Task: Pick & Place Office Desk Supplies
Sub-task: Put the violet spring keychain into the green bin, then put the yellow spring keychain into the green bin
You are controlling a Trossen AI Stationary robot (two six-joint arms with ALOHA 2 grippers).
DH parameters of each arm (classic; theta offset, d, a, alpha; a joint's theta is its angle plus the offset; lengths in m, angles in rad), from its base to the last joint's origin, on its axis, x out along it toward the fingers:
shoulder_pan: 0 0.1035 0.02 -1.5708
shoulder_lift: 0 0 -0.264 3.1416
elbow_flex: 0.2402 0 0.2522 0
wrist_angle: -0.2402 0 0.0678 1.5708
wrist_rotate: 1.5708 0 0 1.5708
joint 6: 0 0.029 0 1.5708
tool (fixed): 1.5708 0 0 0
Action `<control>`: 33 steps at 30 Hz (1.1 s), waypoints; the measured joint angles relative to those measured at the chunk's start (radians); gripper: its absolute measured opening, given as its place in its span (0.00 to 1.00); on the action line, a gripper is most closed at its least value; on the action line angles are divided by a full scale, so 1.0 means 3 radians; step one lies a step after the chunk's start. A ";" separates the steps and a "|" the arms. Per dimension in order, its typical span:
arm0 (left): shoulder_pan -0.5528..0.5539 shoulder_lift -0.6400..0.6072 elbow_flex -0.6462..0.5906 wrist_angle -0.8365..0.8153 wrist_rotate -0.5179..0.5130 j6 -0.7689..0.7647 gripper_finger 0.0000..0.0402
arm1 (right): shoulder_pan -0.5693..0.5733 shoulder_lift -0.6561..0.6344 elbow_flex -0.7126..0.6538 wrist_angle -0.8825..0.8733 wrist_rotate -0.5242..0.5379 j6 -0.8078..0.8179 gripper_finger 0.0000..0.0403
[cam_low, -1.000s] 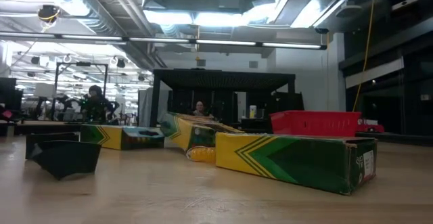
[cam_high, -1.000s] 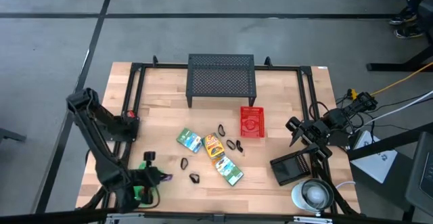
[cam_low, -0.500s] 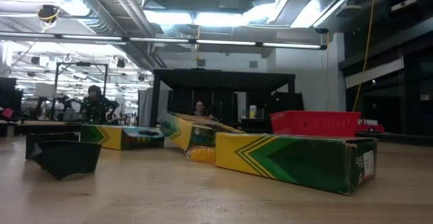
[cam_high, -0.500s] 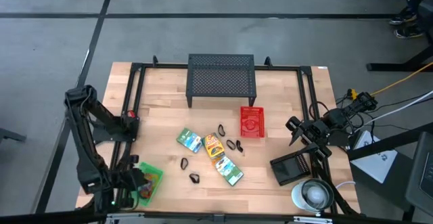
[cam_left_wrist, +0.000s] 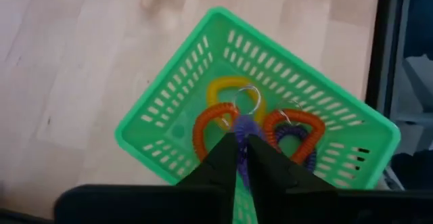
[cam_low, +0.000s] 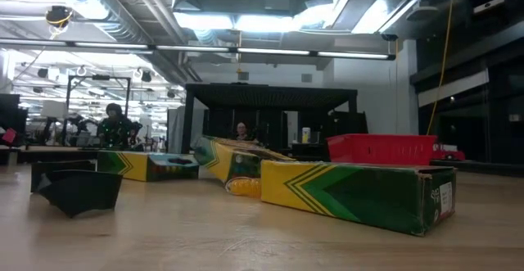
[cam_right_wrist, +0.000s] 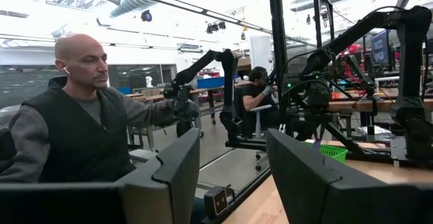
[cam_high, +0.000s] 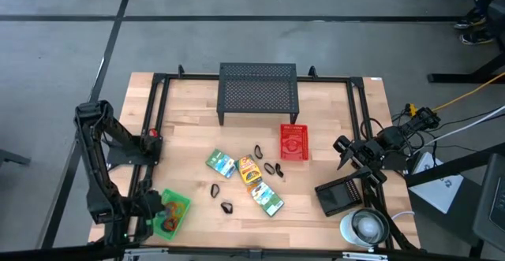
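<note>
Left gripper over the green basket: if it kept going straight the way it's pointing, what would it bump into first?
Probably the purple loop directly ahead of the left gripper, lying with the orange and yellow loops inside the green basket. Depth is hard to judge, so that is a guess.

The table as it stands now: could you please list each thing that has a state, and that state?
Green basket: upright, at the table's near left corner, holding coil loops.
Coil loops: yellow, orange and purple, inside the basket.
Left gripper: above the basket, fingers nearly together, holding nothing visible.
Right gripper: open, empty, waiting at the table's right edge.
Crayon boxes: three lying flat mid-table.
Red packet: lying flat.
Black clips: loose on the table.
</note>
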 joint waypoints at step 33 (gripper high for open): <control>0.1959 0.0025 -0.0005 0.2121 -0.0246 0.4094 0.27 | 0.0000 0.0000 0.0000 -0.0001 0.0051 -0.0011 0.43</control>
